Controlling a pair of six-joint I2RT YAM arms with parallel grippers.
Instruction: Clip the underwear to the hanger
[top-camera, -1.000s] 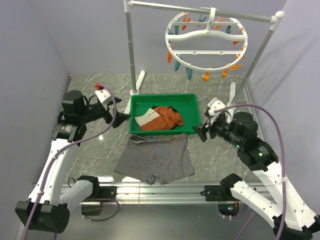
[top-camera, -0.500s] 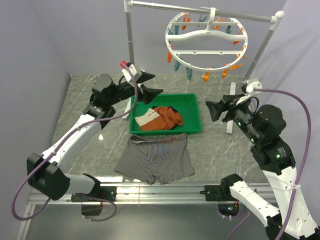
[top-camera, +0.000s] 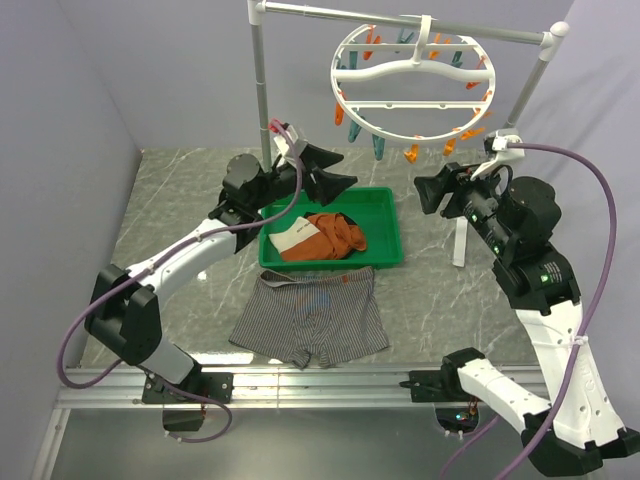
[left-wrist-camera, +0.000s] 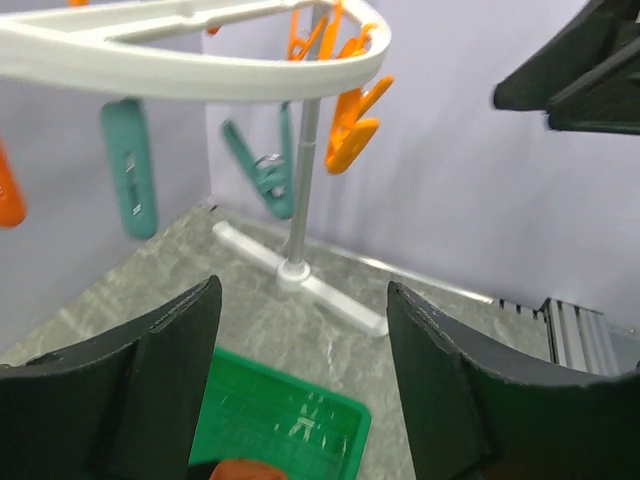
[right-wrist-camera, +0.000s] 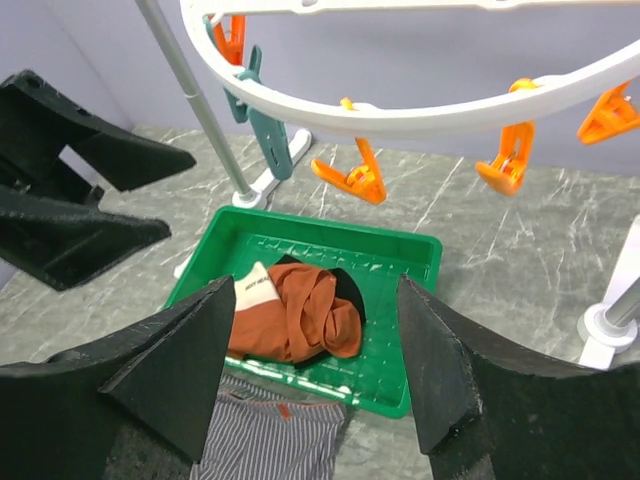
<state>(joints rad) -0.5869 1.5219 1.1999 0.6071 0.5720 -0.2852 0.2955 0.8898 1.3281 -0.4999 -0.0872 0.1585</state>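
Top view: grey fine-striped soft-cloth boxer briefs (top-camera: 310, 318) lie flat on the grey marble table (top-camera: 180, 200), touching the near edge of a green plastic tray (top-camera: 395, 235). The tray holds an orange-rust garment (top-camera: 338, 232). The large white plastic ring hanger (top-camera: 400, 105), with orange and teal clothespins, hangs on the rack bar well above the briefs. The left gripper (top-camera: 338, 176) is raised over the middle of the tray's far edge, jaws apart and empty. The right gripper (top-camera: 428, 192) faces it, also apart and empty.

Left wrist view: fingers spread, ring and pins overhead.

Right wrist view: fingers spread with the tray between them, and the briefs' waistband at the bottom edge.
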